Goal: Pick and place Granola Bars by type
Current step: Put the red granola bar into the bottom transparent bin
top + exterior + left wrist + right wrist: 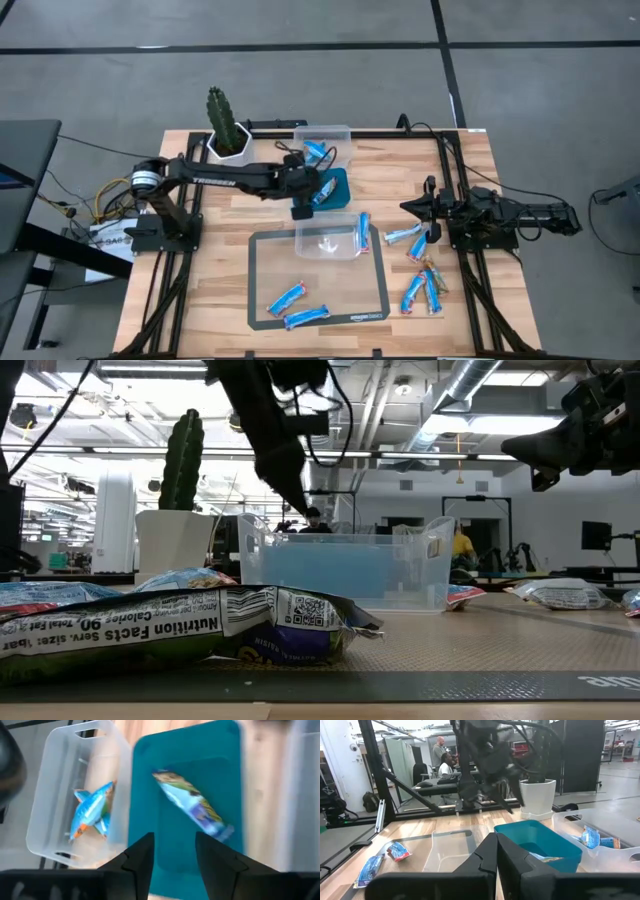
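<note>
My left gripper (175,857) is open and hovers over the teal container (335,190), touching nothing; in the high view it (303,206) is at that container's left edge. One granola bar (192,805) with a pale blue and brownish wrapper lies flat on the teal container's floor. Blue bars (90,812) lie in the clear container (322,143) at the far edge. Two blue bars (297,306) lie on the mat, and several more (420,270) lie at the right. My right gripper (415,207) is shut and waits above the table's right side.
A second clear container (330,238) stands on the grey mat (262,300), with a blue bar (361,232) by its right wall. A potted cactus (226,130) stands at the far left. In the low view a bar (180,625) lies close in front.
</note>
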You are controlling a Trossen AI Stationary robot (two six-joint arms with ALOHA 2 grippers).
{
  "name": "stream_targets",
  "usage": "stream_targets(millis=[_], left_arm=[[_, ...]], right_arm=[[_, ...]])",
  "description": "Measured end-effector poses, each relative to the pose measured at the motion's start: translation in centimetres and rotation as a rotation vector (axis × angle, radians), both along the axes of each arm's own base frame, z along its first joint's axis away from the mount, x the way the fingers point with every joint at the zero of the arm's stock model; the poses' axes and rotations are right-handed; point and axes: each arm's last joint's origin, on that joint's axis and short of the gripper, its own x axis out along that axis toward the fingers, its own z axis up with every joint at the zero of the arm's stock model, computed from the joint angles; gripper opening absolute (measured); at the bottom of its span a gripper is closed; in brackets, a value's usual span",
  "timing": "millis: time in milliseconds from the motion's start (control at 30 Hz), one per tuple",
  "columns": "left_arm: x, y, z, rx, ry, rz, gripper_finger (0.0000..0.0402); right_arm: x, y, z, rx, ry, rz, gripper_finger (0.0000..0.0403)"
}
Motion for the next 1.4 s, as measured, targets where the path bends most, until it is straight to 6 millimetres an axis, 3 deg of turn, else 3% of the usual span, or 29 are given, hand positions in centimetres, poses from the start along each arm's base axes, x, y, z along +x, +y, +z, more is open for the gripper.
stream_targets(millis=[267,467,800,1133,1400], left_arm=[[-3.6,-5.8,2.1,-0.081,-0.021,-0.044,0.0133],[-6.9,-10.4,1.5,-0.173,-0.061,-0.066,0.0133],[-9.3,-16.6,-0.5,-0.423,-0.093,-0.097,0.0133],[-11.1,-20.5,-2.4,-0.596,-0.096,-0.073,0.0133],[-10.4,-21.9,-3.9,-0.641,-0.115,-0.042,0.0133]], right_arm=[[0.0,0.0,0.0,0.000,0.000,0.000,0.0000],[0.0,0.0,0.0,0.000,0.000,0.000,0.0000],[0.0,0.0,0.0,0.000,0.000,0.000,0.0000],[0.0,0.0,0.0,0.000,0.000,-0.001,0.0000],[0.0,0.0,0.0,0.000,0.000,-0.001,0.0000]])
